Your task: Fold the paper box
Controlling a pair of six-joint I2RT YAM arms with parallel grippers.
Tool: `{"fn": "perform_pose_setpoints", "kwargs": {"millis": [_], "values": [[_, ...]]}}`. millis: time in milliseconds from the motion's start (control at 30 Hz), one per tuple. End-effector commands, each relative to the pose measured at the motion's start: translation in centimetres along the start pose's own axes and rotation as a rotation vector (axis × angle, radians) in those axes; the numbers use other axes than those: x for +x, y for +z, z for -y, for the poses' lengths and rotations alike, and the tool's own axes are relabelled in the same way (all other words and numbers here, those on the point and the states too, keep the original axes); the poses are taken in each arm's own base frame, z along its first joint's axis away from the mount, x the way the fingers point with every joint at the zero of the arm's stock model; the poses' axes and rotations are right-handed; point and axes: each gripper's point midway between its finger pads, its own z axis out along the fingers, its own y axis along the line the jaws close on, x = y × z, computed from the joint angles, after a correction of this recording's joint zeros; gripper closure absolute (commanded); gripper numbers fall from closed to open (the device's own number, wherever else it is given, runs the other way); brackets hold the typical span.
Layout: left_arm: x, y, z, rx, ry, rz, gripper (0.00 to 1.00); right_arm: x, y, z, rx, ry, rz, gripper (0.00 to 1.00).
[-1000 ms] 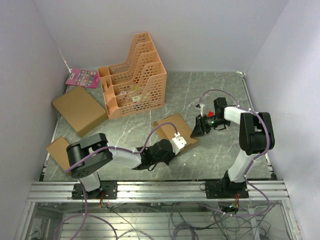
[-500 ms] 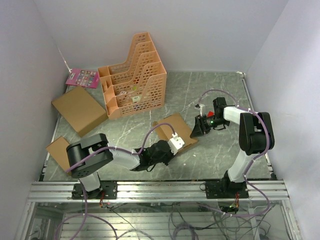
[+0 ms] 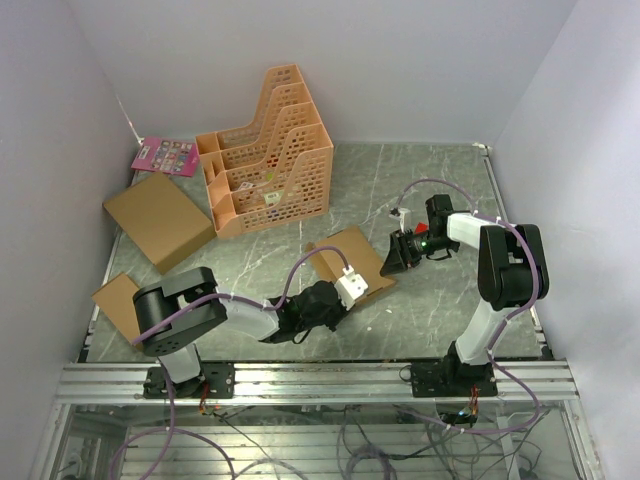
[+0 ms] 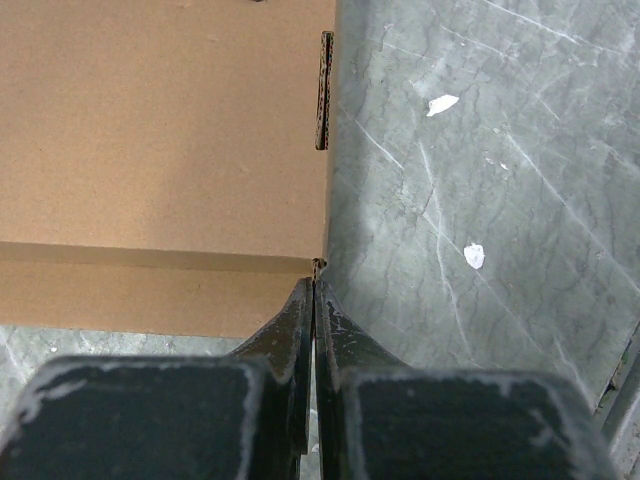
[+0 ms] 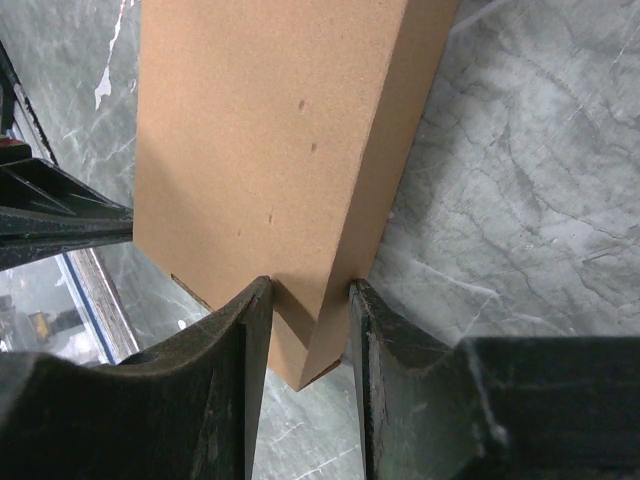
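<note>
I had the right gripper (image 5: pixel 308 297) clamped on the box's (image 3: pixel 346 254) right corner; my left gripper (image 4: pixel 314 284), jaws together, touched its near corner.

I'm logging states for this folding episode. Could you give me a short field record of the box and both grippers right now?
paper box: shallow box shape, lying on the table
left gripper: shut, tips at a corner of the box
right gripper: clamped across another corner of the box
behind the box: orange file rack
</note>
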Motion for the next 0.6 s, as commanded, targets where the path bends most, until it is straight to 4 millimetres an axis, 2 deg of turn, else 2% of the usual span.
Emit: {"fn": "perform_pose_setpoints", "kwargs": {"millis": [0, 200, 567], "values": [[-3.8, 0.6, -0.7, -0.034, -0.038, 0.092, 0.93, 1.8, 0.6, 0.9, 0.041, -0.02, -0.071, 0.65], [-4.7, 1.1, -0.5, -0.025, -0.018, 0.051, 0.93, 1.6, 0.5, 0.5, 0.023, -0.03, -0.063, 0.65], [-5.0, 1.4, -0.3, -0.012, -0.004, 0.015, 0.93, 1.6, 0.5, 0.6, 0.027, -0.028, -0.064, 0.65]]}}
